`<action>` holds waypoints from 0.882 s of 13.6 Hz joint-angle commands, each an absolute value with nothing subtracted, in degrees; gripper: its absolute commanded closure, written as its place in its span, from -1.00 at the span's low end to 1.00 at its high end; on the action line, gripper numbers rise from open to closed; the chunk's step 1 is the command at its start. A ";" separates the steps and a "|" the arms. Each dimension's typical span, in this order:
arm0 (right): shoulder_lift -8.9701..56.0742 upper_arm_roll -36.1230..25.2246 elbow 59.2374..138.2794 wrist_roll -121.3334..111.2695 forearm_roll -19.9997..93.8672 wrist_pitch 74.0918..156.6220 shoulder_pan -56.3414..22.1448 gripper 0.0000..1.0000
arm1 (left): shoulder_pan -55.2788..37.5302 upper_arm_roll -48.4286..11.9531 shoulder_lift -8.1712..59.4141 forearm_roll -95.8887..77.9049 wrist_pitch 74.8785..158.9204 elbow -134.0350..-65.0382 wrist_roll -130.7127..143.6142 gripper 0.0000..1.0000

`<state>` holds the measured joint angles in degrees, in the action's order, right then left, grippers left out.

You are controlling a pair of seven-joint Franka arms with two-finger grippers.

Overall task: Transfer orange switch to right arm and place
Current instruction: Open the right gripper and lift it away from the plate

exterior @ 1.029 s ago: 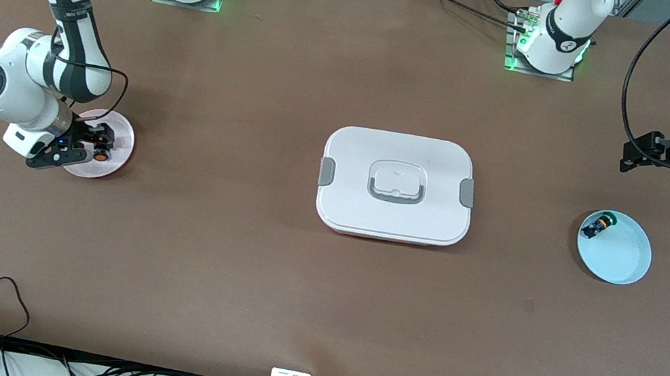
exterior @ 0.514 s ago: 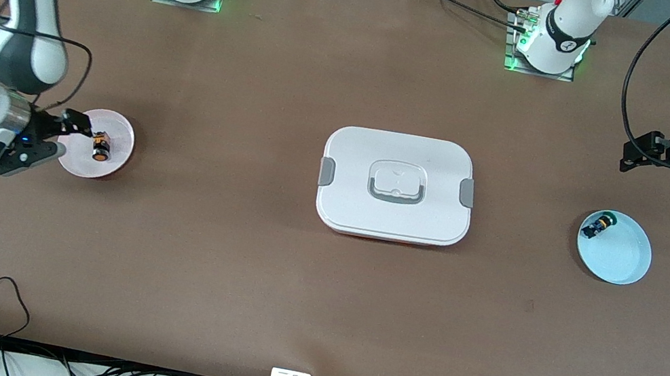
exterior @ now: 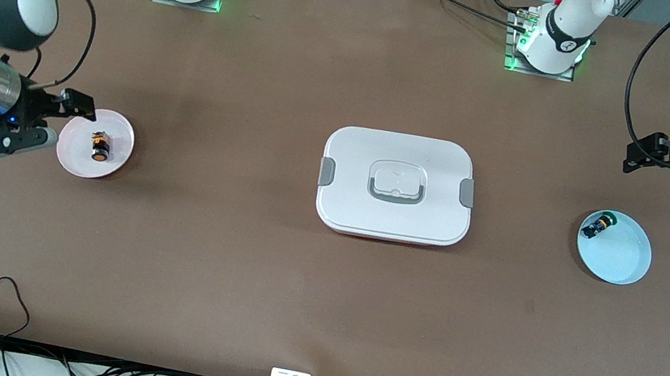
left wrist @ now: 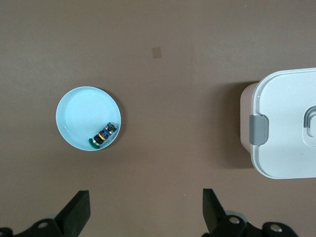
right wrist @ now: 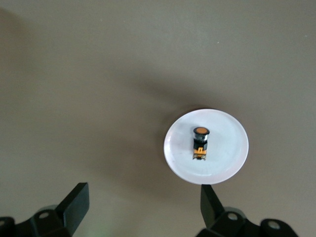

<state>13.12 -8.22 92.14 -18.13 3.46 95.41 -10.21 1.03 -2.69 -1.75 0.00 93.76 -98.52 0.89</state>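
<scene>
The orange switch (exterior: 100, 147) lies on the pink plate (exterior: 112, 168) at the left side of the front view, apart from my fingers, so I judge that the placing step is finished and only the pulling away is in hand; in my right wrist view the orange switch (right wrist: 200, 142) rests near the middle of the pink plate (right wrist: 227, 168), its cap pointing to the top of that picture.

My right gripper (exterior: 29, 124) hangs at the left edge of the front view, just beside the plate's rim; its two fingers are spread wide and hold nothing. My left gripper (exterior: 661, 157) waits at the upper right of the front view, also spread and empty; in the left wrist view it looks down on the blue plate (left wrist: 74, 111), where the green-capped switch (left wrist: 101, 138) lies against the rim.

For the next move I think I need only to lift the right arm up and away, without brushing the plate's rim, because the switch is light and could roll.

There is much open room: the white lidded box (exterior: 396, 185) sits in the centre of the front view, well apart from both plates; the brown table (exterior: 222, 278) is bare in the whole lower half; the cables at the bottom edge are well apart from my arms.
</scene>
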 commanded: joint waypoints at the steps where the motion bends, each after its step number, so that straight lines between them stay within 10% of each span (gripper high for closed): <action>1: 2.42 -8.26 98.06 -11.54 -0.07 93.96 -12.21 -1.00 | 1.05 -2.72 -1.14 1.05 92.81 -97.21 -0.09 -1.00; 5: -11.94 -8.17 108.72 -9.84 -1.76 93.78 -12.92 -1.00 | 1.14 -2.64 -1.14 0.97 92.81 -97.21 -0.09 -1.00; 12: -8.27 -8.70 104.07 -10.90 -0.88 92.90 -12.13 -1.00 | 1.23 -2.64 -1.14 0.97 92.72 -97.29 -0.09 -1.00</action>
